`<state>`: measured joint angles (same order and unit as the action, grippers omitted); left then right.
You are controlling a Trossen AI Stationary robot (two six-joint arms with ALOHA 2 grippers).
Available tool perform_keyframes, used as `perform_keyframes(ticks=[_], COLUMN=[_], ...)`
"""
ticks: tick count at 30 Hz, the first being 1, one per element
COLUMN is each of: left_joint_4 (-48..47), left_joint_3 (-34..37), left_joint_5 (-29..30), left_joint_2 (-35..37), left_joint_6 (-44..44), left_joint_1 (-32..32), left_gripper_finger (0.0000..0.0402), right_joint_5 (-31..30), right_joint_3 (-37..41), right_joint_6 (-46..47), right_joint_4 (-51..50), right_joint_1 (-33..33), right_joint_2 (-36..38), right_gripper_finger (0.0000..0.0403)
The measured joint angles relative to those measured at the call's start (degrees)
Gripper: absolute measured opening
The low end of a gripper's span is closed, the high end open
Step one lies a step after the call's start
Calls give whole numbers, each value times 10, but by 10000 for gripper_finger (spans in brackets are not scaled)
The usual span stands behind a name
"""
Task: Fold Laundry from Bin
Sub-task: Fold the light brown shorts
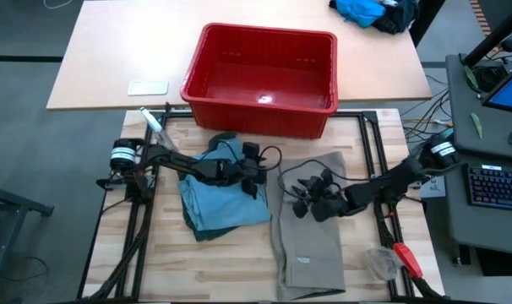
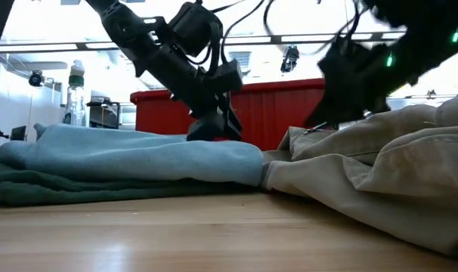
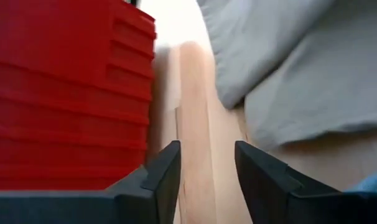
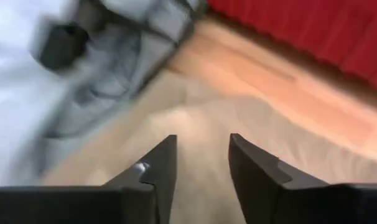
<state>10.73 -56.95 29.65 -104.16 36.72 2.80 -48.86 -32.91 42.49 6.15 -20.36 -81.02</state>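
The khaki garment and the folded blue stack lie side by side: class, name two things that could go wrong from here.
1. The right gripper hangs, jaws open, over the khaki garment; closing there might bunch the cloth rather than catch an edge.
2. The left gripper sits at the blue folded stack, near the red bin; a careless swing could drag the stack askew or knock the bin.

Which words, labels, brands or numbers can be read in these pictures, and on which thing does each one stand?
None can be read.
Khaki-taupe piece: a small pale tag shows in the high view, its print too small to read.
Red bin: no lettering shows.
Bottle in the low view: label too blurred to read.
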Motion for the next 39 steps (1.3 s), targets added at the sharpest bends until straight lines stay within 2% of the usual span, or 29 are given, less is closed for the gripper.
perform_keyframes(ticks=[3,5,9,10,11,15,19,24,28,32,39], left_joint_4=[1,2,21,31,35,40,41,63,65,70,110], left_joint_3=[0,0,0,0,0,0,0,-9,-21,-25,-26], left_joint_5=[-10,-68,-323,-372,-396,-372,-349,-317,-349,-396,-378], left_joint_2=[13,20,15,7,0,-28,-43,-46,-46,-46,-67], left_joint_6=[-23,-49,-117,-131,-143,-177,-205,-330,-430,-504,-573], left_joint_1=[2,4,11,12,12,12,14,31,50,65,68], left_gripper_finger=[147,152,152,150,148,134,120,116,130,153,193], right_joint_5=[13,27,50,49,52,52,49,66,119,212,317], right_joint_3=[3,3,1,-1,-5,-9,-9,-8,-8,-10,-61], right_joint_6=[27,40,44,42,42,26,-22,-13,50,71,90], right_joint_4=[4,14,61,71,74,69,62,18,-34,-42,-74], right_joint_1=[10,14,21,22,24,25,25,25,26,22,11], right_joint_2=[-54,-94,-165,-174,-180,-173,-122,-36,41,94,69], right_gripper_finger=[106,88,56,49,43,29,28,29,40,69,137])
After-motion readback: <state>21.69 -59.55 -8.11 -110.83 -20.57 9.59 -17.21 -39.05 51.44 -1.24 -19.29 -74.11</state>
